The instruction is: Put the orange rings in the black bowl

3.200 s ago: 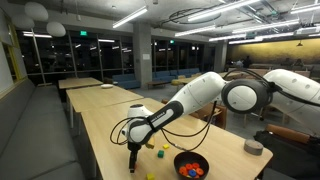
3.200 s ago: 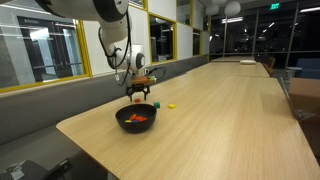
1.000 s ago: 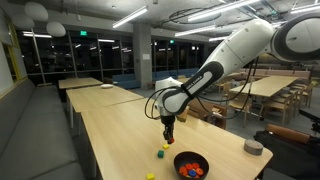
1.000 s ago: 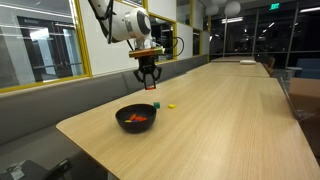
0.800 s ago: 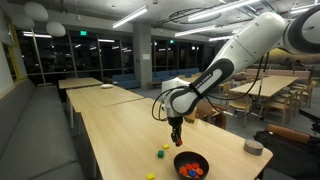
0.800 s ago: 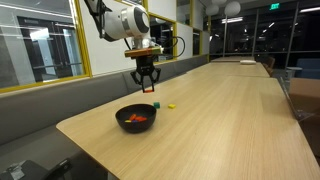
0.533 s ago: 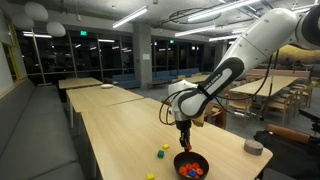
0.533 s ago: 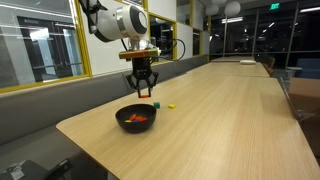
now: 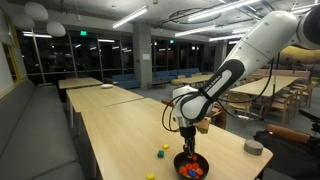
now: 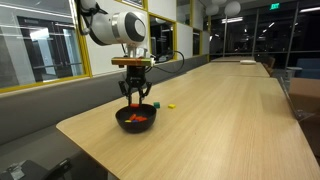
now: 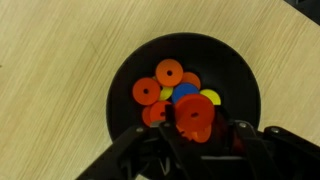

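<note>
The black bowl fills the wrist view and holds several orange rings with a blue piece and a yellow piece among them. My gripper hangs straight over the bowl, shut on one more orange ring that lies flat between the fingers. In both exterior views the gripper points down just above the bowl. The held ring shows there as a small orange piece.
The bowl stands near the end of a long wooden table. Small yellow and green pieces lie on the wood beside it. A grey round container sits further along the table edge.
My gripper has swung sideways from above the loose pieces to over the bowl and come up, now shut on the ring.
</note>
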`<state>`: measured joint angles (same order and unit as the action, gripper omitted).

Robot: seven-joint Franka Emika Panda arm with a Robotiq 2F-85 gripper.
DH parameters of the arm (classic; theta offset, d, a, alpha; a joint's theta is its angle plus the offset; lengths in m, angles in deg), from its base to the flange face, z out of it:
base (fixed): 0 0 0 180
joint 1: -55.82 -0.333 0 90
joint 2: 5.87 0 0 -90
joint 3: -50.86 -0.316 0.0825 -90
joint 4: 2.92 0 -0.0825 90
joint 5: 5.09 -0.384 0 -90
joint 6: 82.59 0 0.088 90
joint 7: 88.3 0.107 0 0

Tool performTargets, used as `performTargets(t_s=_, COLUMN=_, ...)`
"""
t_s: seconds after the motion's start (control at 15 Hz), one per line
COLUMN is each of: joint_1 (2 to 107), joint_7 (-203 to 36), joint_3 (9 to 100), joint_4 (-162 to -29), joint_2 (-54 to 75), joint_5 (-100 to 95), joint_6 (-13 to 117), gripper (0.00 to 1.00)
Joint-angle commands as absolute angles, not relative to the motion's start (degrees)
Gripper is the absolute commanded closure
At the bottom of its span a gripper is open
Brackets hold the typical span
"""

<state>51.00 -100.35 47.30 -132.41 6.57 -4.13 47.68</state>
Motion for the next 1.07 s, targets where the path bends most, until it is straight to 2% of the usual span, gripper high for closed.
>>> performTargets(t_s=0.0, joint_1=52.85, joint_7=-103.34, joint_3=46.2, joint_4=-132.65, joint_2=7.11, joint_5=-8.19, joint_6=49.53, gripper=0.33)
performTargets(t_s=0.07, joint_1=53.07, joint_7=-103.61, joint_3=46.21, joint_4=-132.5, joint_2=7.35, joint_5=-8.93, joint_6=49.63, gripper=0.31)
performTargets(t_s=0.33, joint_1=53.56, joint_7=-103.56, joint_3=46.33, joint_4=-133.0, joint_2=6.3, joint_5=-9.71, joint_6=49.49, gripper=0.03)
performTargets(t_s=0.4, joint_1=53.55, joint_7=-103.16, joint_3=46.44, joint_4=-133.34, joint_2=5.27, joint_5=-9.33, joint_6=49.2, gripper=0.0)
performTargets(t_s=1.0, joint_1=53.24, joint_7=-102.63, joint_3=47.68, joint_4=-139.17, joint_2=-14.6, joint_5=-7.19, joint_6=41.46, gripper=0.0)
